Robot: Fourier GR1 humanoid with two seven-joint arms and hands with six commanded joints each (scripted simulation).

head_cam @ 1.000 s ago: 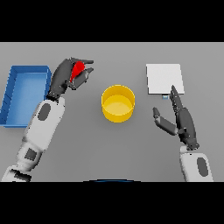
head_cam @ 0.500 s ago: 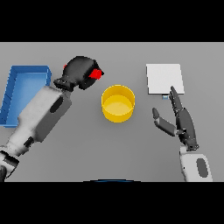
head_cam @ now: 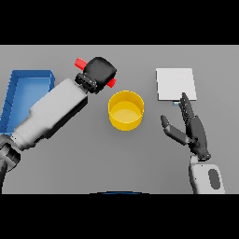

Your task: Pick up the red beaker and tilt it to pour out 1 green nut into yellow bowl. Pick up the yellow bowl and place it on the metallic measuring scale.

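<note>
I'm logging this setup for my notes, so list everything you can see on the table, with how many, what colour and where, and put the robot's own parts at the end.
beaker: one, red, held up at the far left of centre in the left hand, only its two ends showing past the hand
bowl: one, yellow, middle of the table, just right of the beaker
scale: one, pale metallic square, far right
tray: one, blue, far left edge
table: one, grey, under everything
left hand: one, dark, curled round the beaker beside the bowl
right hand: one, dark, open, on the right just nearer than the scale
</note>
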